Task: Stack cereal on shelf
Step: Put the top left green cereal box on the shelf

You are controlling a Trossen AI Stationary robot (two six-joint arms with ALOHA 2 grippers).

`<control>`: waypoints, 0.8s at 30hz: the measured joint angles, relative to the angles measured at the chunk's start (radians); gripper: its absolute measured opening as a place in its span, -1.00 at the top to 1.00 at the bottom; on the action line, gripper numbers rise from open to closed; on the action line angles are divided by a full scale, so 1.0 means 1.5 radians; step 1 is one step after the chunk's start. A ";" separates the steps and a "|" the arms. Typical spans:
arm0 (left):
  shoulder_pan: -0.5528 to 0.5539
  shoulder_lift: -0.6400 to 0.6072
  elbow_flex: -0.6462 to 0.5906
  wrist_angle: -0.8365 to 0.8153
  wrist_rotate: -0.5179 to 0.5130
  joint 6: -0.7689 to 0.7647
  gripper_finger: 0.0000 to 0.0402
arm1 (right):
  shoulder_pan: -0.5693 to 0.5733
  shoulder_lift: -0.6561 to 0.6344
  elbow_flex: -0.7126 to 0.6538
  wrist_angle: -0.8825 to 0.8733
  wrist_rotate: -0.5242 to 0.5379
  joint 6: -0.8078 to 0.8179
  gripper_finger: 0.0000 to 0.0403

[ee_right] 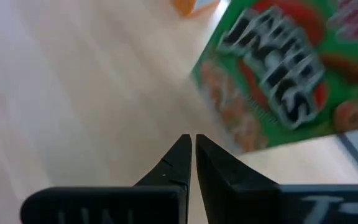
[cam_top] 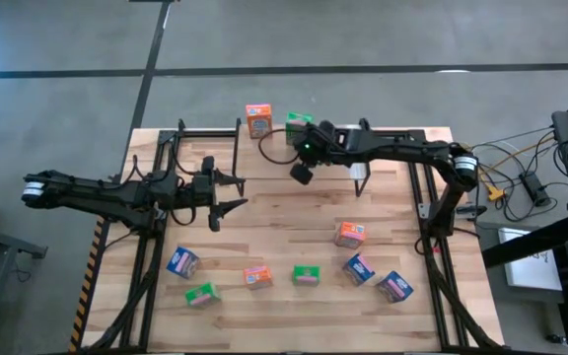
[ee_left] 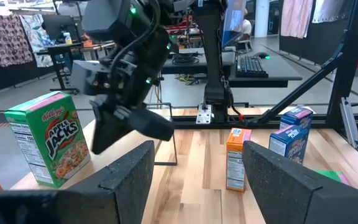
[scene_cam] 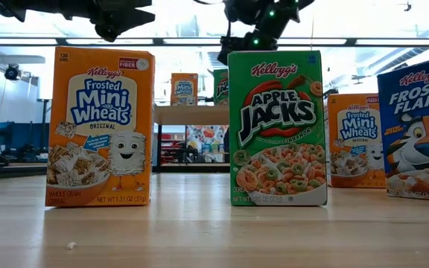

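The table (cam_top: 284, 222) holds seven cereal boxes, shelf (cam_top: 323, 133) two; right hand (cam_top: 301, 174) pressed together.

blurred green cereal box (ee_right: 278, 81), edge-cropped

Grey concrete floor (cam_top: 383, 35) with dark seams; cluttered desks (ee_left: 253, 65) beyond, hanging cloths (ee_left: 8, 37).

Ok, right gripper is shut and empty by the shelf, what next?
Probably swing the right gripper back to the loose orange box nearest it on the table: the shelf holds only an orange and a green box.
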 joint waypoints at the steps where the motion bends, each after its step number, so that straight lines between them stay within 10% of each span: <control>1: 0.000 0.000 0.000 0.000 0.000 0.000 -0.13 | 0.000 0.000 -0.005 0.020 0.002 0.000 0.94; 15: 0.000 0.000 0.000 0.001 0.000 0.000 -0.13 | -0.002 0.000 -0.061 0.104 0.152 -0.011 0.94; 24: 0.000 0.000 0.000 0.001 0.000 0.000 -0.13 | 0.009 0.000 -0.082 0.141 0.117 0.012 0.94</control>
